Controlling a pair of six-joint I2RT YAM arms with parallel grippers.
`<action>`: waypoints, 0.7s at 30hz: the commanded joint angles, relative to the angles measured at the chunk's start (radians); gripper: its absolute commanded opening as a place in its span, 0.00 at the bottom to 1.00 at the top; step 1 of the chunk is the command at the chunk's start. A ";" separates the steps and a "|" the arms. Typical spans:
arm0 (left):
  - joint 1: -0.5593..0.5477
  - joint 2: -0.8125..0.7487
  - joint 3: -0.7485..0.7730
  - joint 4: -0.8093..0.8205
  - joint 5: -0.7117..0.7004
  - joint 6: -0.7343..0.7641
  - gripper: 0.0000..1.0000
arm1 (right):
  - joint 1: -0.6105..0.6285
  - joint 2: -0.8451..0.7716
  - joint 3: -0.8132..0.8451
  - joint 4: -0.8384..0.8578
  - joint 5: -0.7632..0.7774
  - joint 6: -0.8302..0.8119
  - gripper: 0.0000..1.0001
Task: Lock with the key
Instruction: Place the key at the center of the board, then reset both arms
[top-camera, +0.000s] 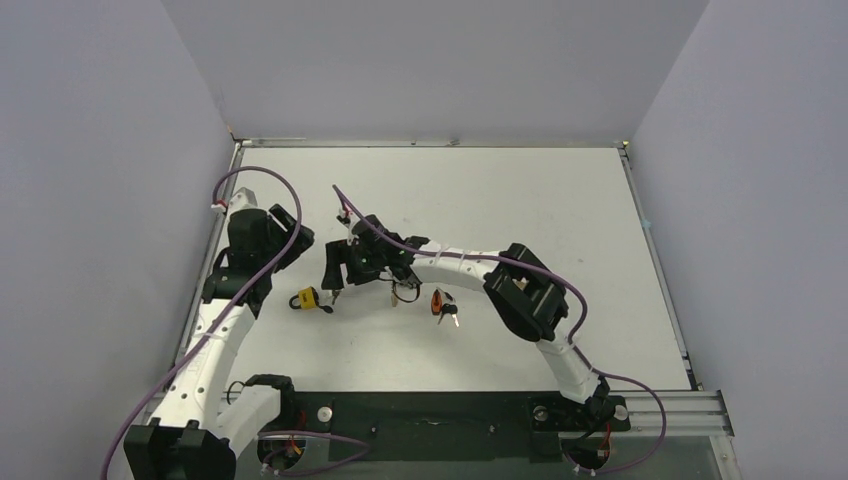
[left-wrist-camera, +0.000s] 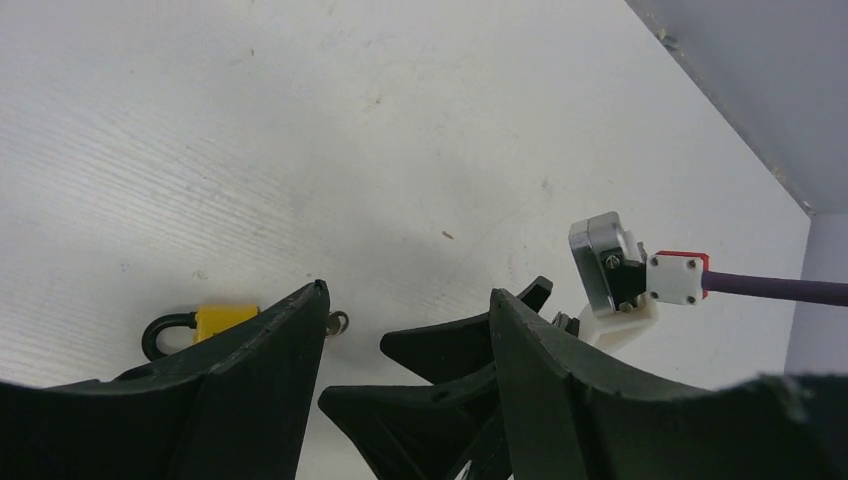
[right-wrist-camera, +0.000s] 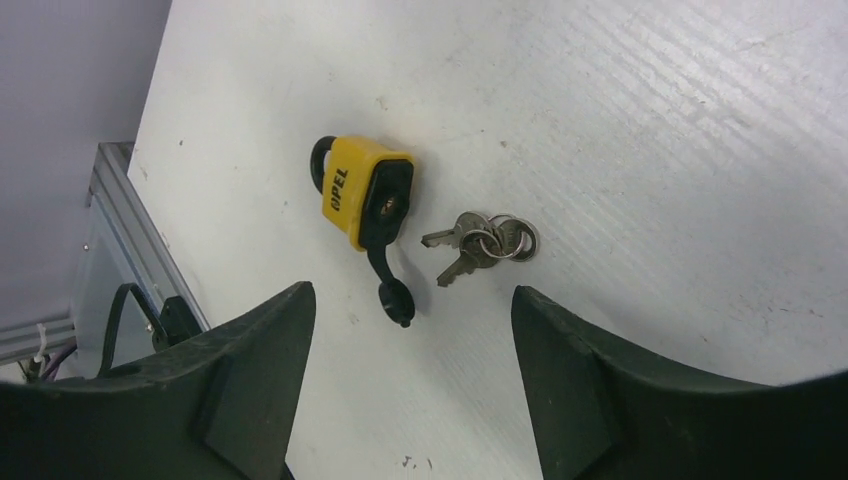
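Note:
A yellow padlock (right-wrist-camera: 362, 192) lies flat on the white table, its black keyhole cap (right-wrist-camera: 393, 297) flipped open. A small bunch of keys (right-wrist-camera: 480, 240) on a ring rests just right of it, apart from the keyhole. My right gripper (right-wrist-camera: 410, 290) hovers above them, open and holding nothing. From above, the padlock (top-camera: 305, 298) sits just left of and below the right gripper (top-camera: 335, 280). My left gripper (top-camera: 290, 240) stands up and to the left of it, open and empty. In the left wrist view the padlock (left-wrist-camera: 225, 318) is half hidden behind my left finger (left-wrist-camera: 265, 390).
A second small orange-and-black lock with keys (top-camera: 442, 303) lies right of the right gripper. The right arm's elbow (top-camera: 525, 290) bulks over the table's middle. In the left wrist view the right gripper's fingers (left-wrist-camera: 450, 355) and wrist camera (left-wrist-camera: 610, 265) are close ahead.

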 joint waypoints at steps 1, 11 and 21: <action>0.008 -0.033 0.080 0.002 0.077 0.041 0.58 | -0.014 -0.174 -0.013 0.032 0.039 -0.022 0.73; -0.028 -0.020 0.192 0.029 0.238 0.074 0.59 | -0.068 -0.385 -0.148 0.068 0.102 -0.007 0.79; -0.362 0.099 0.368 -0.039 0.094 0.181 0.59 | -0.258 -0.749 -0.462 0.134 0.139 0.011 0.80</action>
